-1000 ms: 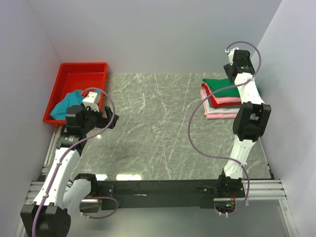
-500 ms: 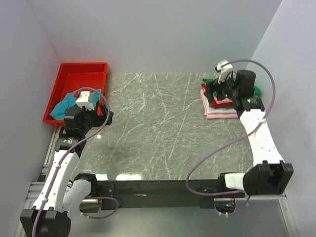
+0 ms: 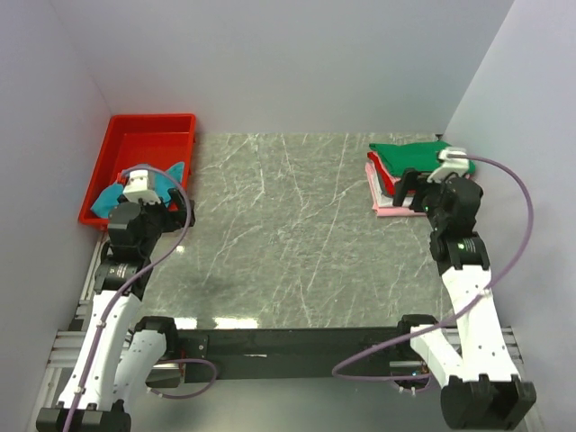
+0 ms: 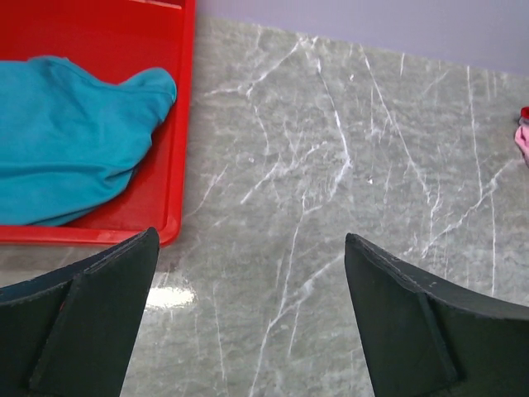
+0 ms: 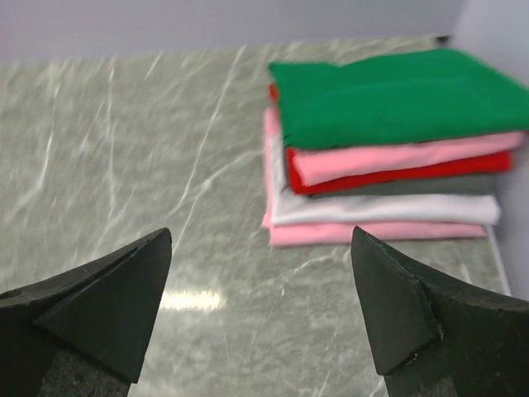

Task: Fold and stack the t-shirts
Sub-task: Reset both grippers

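While both claws stand wide open with nothing between their jaws, the shirts lie in two places. At 2 o'clock on the tabletop [image 3: 288, 225] sits a folded stack [image 5: 376, 194], its edges fairly even. A green shirt [image 5: 380, 95] is on top, and pink, red, dark grey, whitish and pink layers lie under it. The right claw [image 5: 260, 248] hangs at the stack's 6 o'clock side, clear of the cloth. In its wrist view the stack lies ahead at 1 o'clock.

At 10 o'clock, against the tabletop's left edge, is a red tray [image 3: 148, 119]. A teal shirt [image 4: 66, 149] lies crumpled and unfolded in the tray's near part, one lobe reaching its right wall. The left claw [image 4: 248, 265] hovers over bare tabletop just beside the tray's near right corner, touching neither tray nor cloth. In its wrist view the teal shirt lies at 10 o'clock, and the stack's edge shows at the far right.
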Controlling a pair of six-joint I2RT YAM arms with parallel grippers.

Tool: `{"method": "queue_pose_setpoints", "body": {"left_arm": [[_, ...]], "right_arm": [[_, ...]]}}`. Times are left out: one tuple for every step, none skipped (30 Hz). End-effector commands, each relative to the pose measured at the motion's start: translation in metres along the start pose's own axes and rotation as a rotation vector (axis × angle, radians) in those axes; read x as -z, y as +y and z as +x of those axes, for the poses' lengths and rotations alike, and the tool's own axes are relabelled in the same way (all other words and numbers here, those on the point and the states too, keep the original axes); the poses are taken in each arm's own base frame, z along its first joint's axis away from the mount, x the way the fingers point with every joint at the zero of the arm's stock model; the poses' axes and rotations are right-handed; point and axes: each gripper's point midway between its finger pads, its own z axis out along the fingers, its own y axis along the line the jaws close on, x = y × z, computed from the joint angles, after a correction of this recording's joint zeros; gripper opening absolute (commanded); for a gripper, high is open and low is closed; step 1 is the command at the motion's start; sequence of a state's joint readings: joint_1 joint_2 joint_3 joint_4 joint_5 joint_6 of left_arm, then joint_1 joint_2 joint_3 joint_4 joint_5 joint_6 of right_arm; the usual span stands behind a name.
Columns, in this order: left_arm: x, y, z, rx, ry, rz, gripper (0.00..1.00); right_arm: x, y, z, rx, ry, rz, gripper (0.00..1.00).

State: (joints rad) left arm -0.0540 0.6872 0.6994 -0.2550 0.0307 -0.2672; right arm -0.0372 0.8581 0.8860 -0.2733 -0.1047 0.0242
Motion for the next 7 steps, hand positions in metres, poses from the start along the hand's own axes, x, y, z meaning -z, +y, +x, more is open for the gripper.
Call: {"method": "queue_pose_setpoints", "body": {"left_arm": [[0.004, 0.001, -0.011, -0.005, -0.056, -0.009, 1.00], [0.004, 0.000, -0.011, -0.006, -0.055, -0.004, 0.99], [0.004, -0.001, -0.011, -0.006, -0.054, 0.000, 0.99], [0.003, -0.002, -0.011, -0.006, -0.053, 0.005, 0.99], [0.003, -0.003, -0.009, -0.008, -0.046, 0.008, 1.00], [0.002, -0.003, -0.008, -0.012, -0.043, 0.007, 1.00], [0.002, -0.003, -0.009, -0.012, -0.044, 0.008, 1.00]], "right_arm": [[0.010, -0.033, -0.034, -0.133, -0.151, 0.213, 0.95], [0.011, -0.036, -0.032, -0.133, -0.147, 0.233, 0.95], [0.011, -0.042, -0.030, -0.131, -0.143, 0.265, 0.95], [0.012, -0.044, -0.029, -0.122, -0.136, 0.276, 0.95], [0.011, -0.045, -0.025, -0.112, -0.120, 0.280, 0.95], [0.011, -0.047, -0.024, -0.106, -0.125, 0.288, 0.95], [0.012, -0.046, -0.025, -0.105, -0.135, 0.284, 0.95]]}}
